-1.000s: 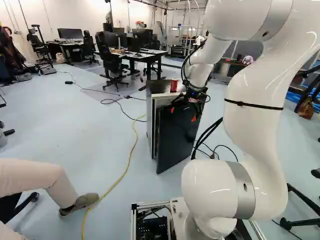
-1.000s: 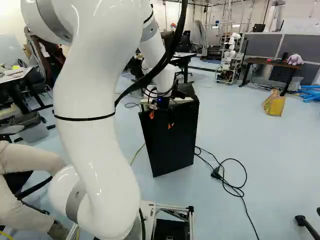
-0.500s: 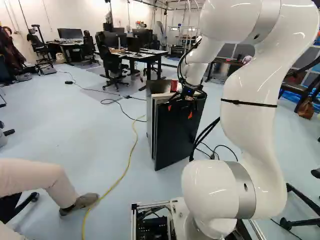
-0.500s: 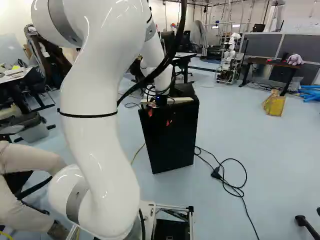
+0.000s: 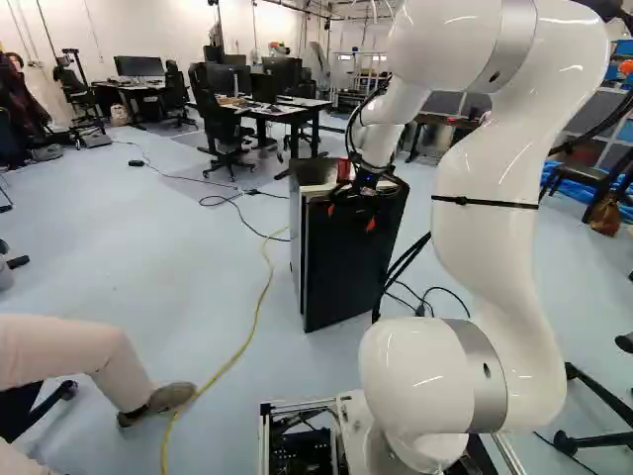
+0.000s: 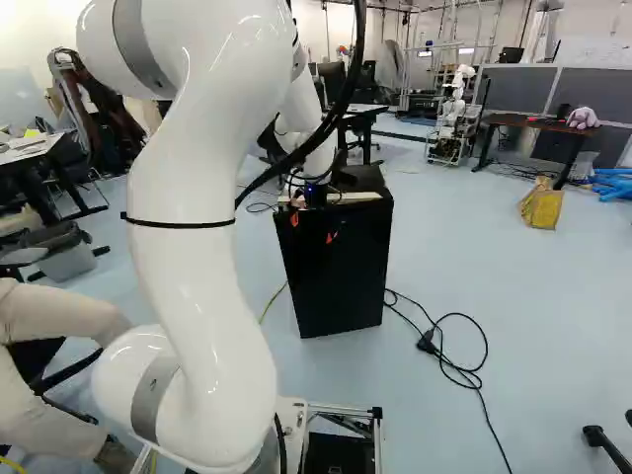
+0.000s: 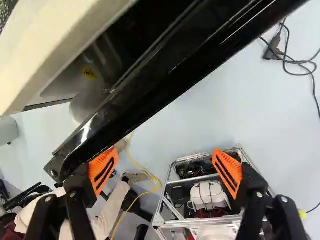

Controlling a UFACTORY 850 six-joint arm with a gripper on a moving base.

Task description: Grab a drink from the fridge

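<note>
**Super bright room, light pretty even**

Shows shiny highlights on the white arm and a nearly washed-out wall. Gets contrasty in the wrist view: white glare on the black fridge door, deep shadow beside it.

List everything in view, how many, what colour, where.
Fridge: one, dark and white, ahead of base
Fridge door: one, black, ajar
Can-like item: one, red, atop fridge
Long cable: one, yellow, floor
Other cables: several, black, floor
Chairs: several, black, by desks
Bag: one, yellow, floor
Toy: one, purple, on table
Another robot: one, white, far back
Base: one, silver-framed, under arm
Arm: one, white, reaching to fridge
Fingers: two, black with orange pads, open, at door
</note>
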